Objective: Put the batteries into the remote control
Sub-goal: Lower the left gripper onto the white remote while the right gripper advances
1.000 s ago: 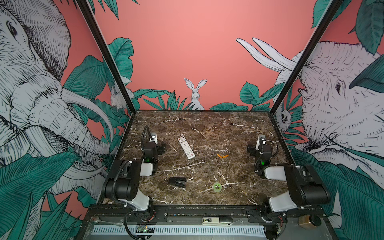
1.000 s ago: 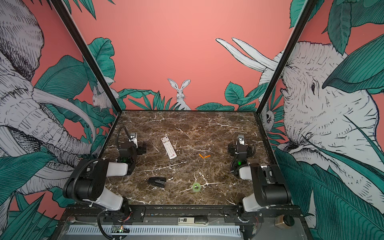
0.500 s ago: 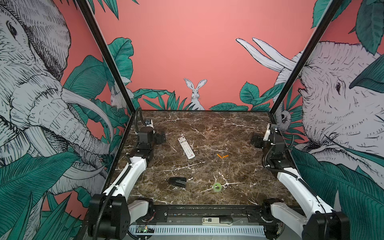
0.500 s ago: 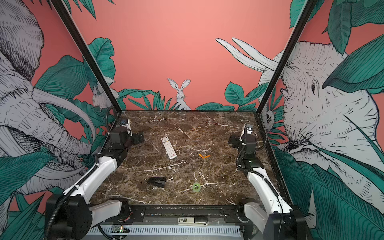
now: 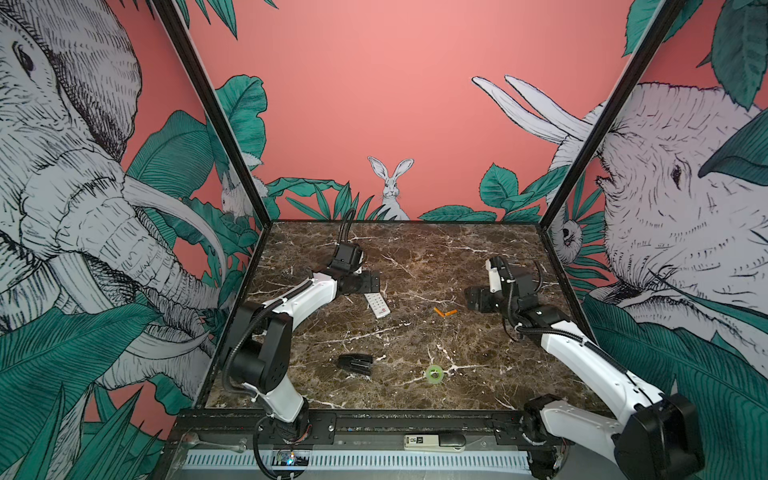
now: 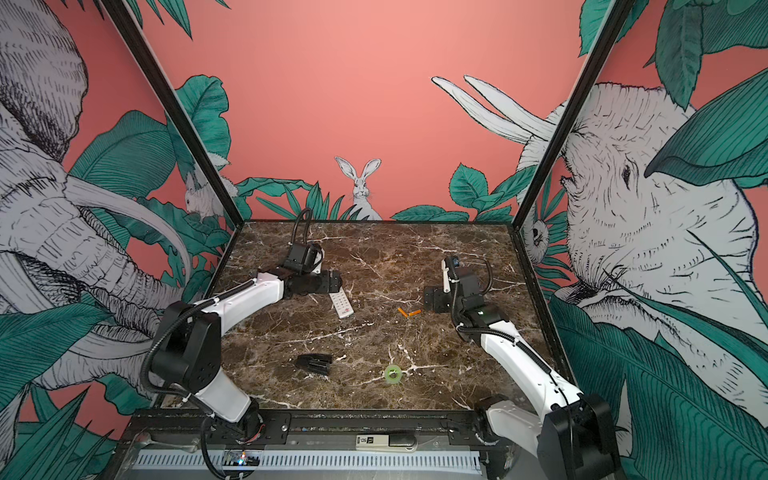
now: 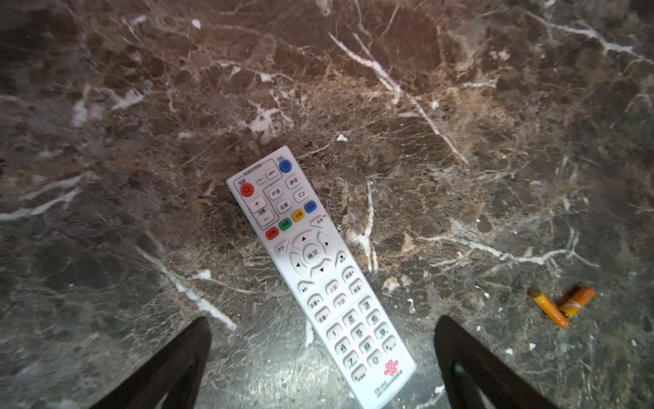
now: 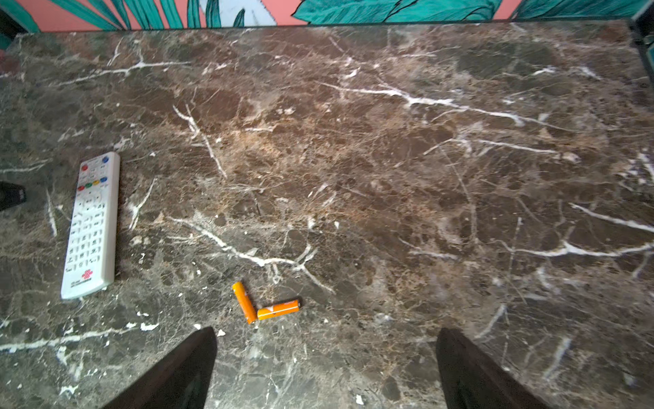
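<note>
- On the tabletop [image 5: 415, 257], left of middle in both top views, the remote control [image 5: 378, 305] lies flat with its buttons up. Its back is hidden, so I can't tell whether a battery cover is on it.
- The batteries [image 5: 444, 312] are two orange ones lying loose to the right of the remote, apart from it. Their ends touch in an L shape, seen clearest in the right wrist view [image 8: 263, 308].
- The left gripper [image 5: 365, 282] hangs over the remote's far end, jaws spread wide, holding nothing. In the left wrist view the remote [image 7: 318, 276] runs between the fingers [image 7: 184, 354], so it is probably lined up to grab and flip it.
- The right gripper [image 5: 478, 299] is just right of the batteries, also wide apart and empty. It is likely placed to take the batteries, but they are not yet between its fingers [image 8: 184, 361].
- A stapler [image 5: 355, 363] and a green tape ring [image 5: 434, 372] sit nearer the front edge, well apart from both and unrelated.
- The task looks barely started, with nothing loaded.
</note>
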`<state>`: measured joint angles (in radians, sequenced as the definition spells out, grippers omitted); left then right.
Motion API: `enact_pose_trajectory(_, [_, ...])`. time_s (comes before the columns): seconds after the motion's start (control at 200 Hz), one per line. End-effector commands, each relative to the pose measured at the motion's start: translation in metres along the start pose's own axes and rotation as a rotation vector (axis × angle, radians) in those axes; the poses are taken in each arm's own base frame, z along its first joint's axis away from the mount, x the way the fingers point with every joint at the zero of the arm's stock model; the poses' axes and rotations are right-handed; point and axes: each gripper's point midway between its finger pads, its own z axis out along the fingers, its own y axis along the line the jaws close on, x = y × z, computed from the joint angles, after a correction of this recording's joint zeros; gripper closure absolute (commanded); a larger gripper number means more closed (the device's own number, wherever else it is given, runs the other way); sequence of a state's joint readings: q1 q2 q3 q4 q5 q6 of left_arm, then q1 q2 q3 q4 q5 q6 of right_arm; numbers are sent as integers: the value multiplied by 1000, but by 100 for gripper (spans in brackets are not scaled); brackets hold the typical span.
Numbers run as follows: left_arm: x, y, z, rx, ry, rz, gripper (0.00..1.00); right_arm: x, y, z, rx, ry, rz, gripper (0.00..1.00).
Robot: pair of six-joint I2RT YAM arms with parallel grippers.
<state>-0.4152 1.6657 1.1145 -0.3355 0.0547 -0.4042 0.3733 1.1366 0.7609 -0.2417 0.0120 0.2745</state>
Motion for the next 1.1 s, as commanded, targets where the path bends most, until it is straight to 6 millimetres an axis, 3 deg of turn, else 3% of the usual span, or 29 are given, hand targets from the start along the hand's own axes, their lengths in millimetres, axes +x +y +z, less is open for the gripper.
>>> enact_pose_trajectory(0.0, [-2,2,3,-50,17,-55,0,5,15,8,-47,25,-27,1])
enact_pose_trajectory(0.22, [-1,0,22,-95,41,-70,0,10,25,20,-83,47,-63,1])
enact_pose_trajectory(0.71, [0,0,45,-205,53,-76,2,4,28,14,-96,28,-121,1])
enact_pose_trajectory(1.095, [12,-3,57,-226,76,-66,9,5,26,12,-96,7,-110,1])
